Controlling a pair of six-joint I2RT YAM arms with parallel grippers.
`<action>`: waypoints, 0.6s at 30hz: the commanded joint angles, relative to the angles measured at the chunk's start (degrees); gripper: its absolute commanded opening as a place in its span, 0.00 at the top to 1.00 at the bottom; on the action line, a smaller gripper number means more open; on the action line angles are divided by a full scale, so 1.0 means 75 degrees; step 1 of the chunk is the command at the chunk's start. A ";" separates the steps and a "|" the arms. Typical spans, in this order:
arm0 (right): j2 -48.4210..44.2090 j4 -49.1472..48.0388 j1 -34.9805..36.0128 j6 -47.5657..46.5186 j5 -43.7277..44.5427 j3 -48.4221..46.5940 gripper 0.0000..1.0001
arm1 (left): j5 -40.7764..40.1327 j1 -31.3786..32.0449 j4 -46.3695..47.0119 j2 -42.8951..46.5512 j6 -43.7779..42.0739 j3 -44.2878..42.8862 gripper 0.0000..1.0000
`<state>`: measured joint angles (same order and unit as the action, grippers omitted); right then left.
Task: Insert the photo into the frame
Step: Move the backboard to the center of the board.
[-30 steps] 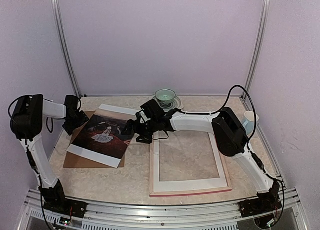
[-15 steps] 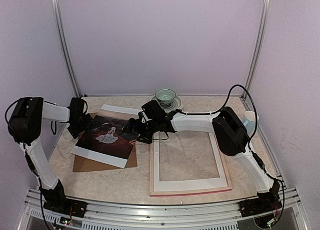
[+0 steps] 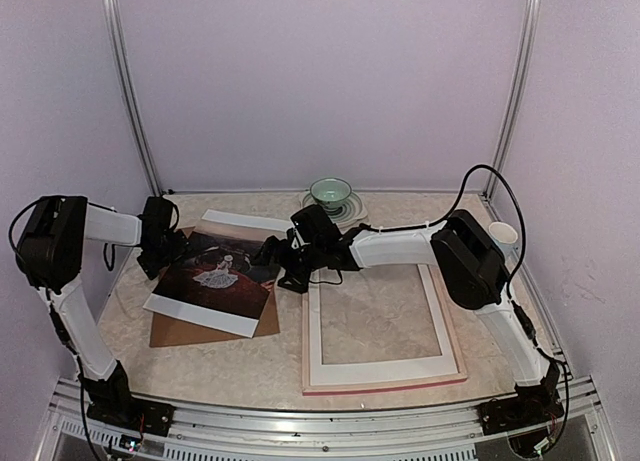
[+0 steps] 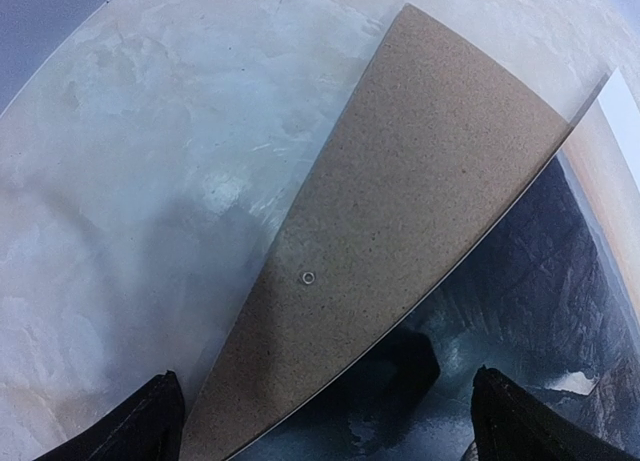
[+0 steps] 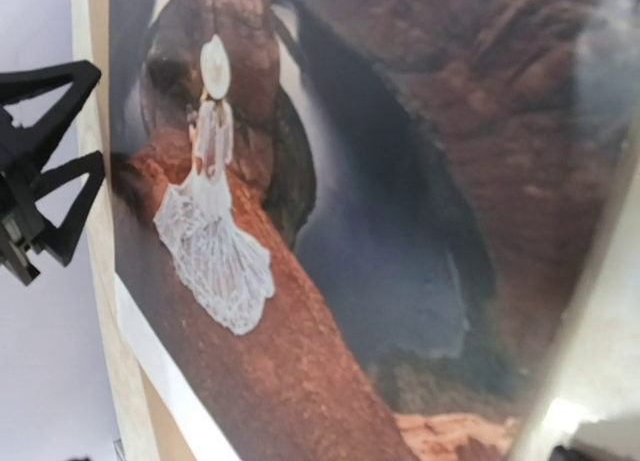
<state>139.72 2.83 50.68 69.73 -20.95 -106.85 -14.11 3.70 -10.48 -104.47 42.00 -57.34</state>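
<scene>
Overhead and both wrist views

Green teacup (image 3: 330, 191) on saucer (image 3: 352, 210) at back; brown backing board (image 3: 190, 331) at left.

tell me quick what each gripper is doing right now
Left gripper: open, holding nothing.
Right gripper: open, at the photo's right edge.

Photo (image 5: 330, 231), centre-left: rust-brown rock, white lace dress. Backing board (image 4: 400, 201): speckled tan. Frame (image 3: 385, 384): pink edge. Table (image 4: 120, 181): beige marbling.
</scene>
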 commanded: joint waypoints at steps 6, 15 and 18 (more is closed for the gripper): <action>0.0072 -0.0293 -0.0087 0.0738 0.0068 0.0144 0.01 | -0.0064 0.0120 -0.0527 -0.0156 0.0084 0.0011 0.02; 0.0394 -0.0524 -0.0165 0.1132 0.0079 -0.0148 0.01 | -0.0048 0.0197 -0.0527 -0.0226 0.0048 -0.0018 0.02; 0.0478 -0.0720 -0.0188 0.1236 0.0063 -0.0202 0.01 | -0.0029 0.0221 -0.0530 -0.0267 0.0041 -0.0030 0.02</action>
<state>140.70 -0.60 49.91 77.06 -20.93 -107.00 -15.55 4.60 -11.22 -104.62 41.93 -57.36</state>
